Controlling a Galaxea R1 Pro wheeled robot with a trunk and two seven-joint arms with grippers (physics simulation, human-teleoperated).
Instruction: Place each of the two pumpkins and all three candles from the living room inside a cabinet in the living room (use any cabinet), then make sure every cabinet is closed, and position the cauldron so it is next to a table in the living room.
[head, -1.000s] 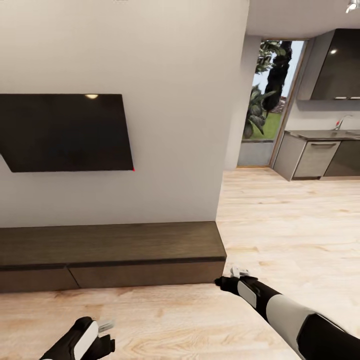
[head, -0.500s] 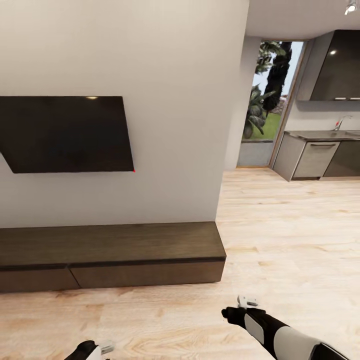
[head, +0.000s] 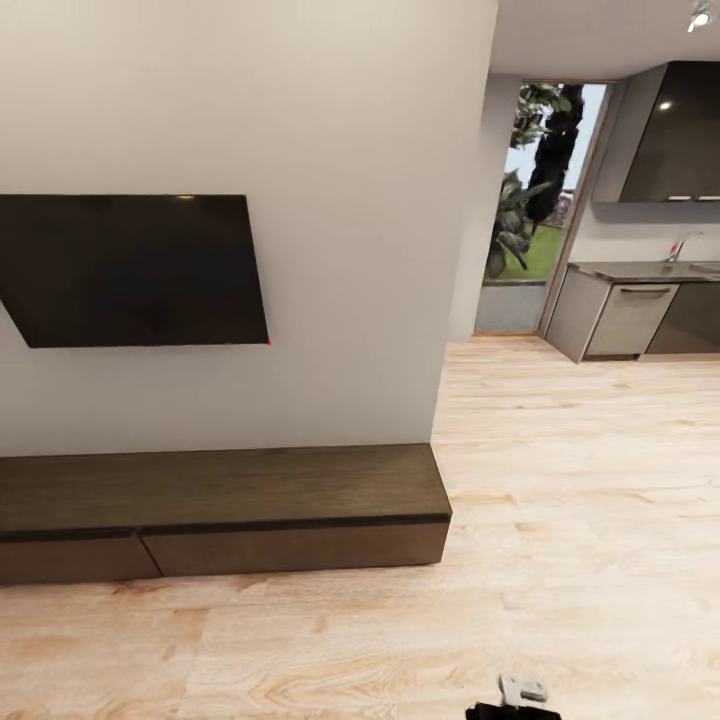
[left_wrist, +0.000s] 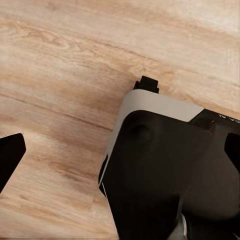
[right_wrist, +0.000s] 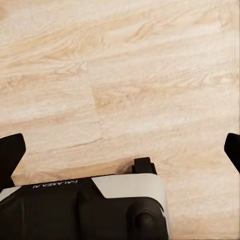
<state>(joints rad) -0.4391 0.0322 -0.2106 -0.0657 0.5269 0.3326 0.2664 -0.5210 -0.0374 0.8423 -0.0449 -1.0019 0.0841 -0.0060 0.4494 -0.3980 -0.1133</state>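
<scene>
Long, low, dark brown cabinet (head: 225, 510) against the white wall (head: 340, 200), under a dark wall-mounted screen (head: 135, 270); both visible drawer fronts flush and closed. Top surface bare. Pale wooden floor (head: 560, 480) in front and to the right, leading to a kitchen area with grey cupboards (head: 630, 318), a dark upper unit (head: 680, 130) and a glazed doorway (head: 535, 190) with plants behind it.

Right gripper (head: 520, 692) at the bottom edge of the head view, right of centre, well apart from the cabinet and above bare floor; only its tip visible there.

Right wrist view: two dark fingertips (right_wrist: 11, 155) at opposite edges of the frame, spread wide, nothing between them but floor planks and part of the robot's white-and-black base (right_wrist: 125, 205).

Left wrist view: left gripper fingertips (left_wrist: 10, 155) likewise at opposite edges, spread wide, nothing held; floor and the robot's white-and-black base (left_wrist: 160, 165) beyond.
</scene>
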